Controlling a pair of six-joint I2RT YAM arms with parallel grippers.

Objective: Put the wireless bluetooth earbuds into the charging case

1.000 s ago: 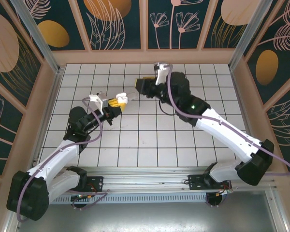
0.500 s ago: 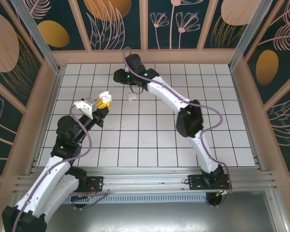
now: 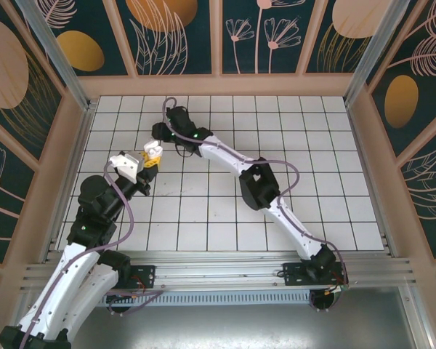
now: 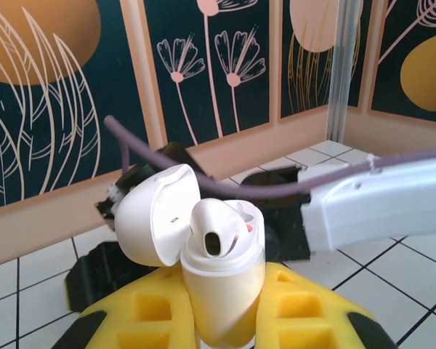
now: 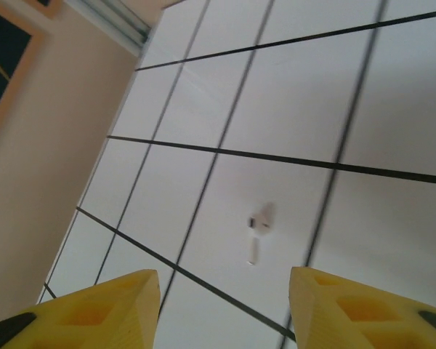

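- Your left gripper [image 4: 223,321] pinches the charging case [image 4: 221,283], its lid [image 4: 154,227] swung open toward 9 o'clock; one earbud [image 4: 215,231] sits inside.
- Your right gripper [image 5: 225,309] is spread; a second earbud [image 5: 260,220] lies on a white tile [image 5: 392,240] at 12 o'clock from it.

i read this as robot test cell, lab-style: white gridded tabletop [image 3: 225,211], floral printed wall panels [image 3: 174,36] boxing it in, aluminium frame posts [image 3: 52,51], metal rail [image 3: 218,280] along near edge.
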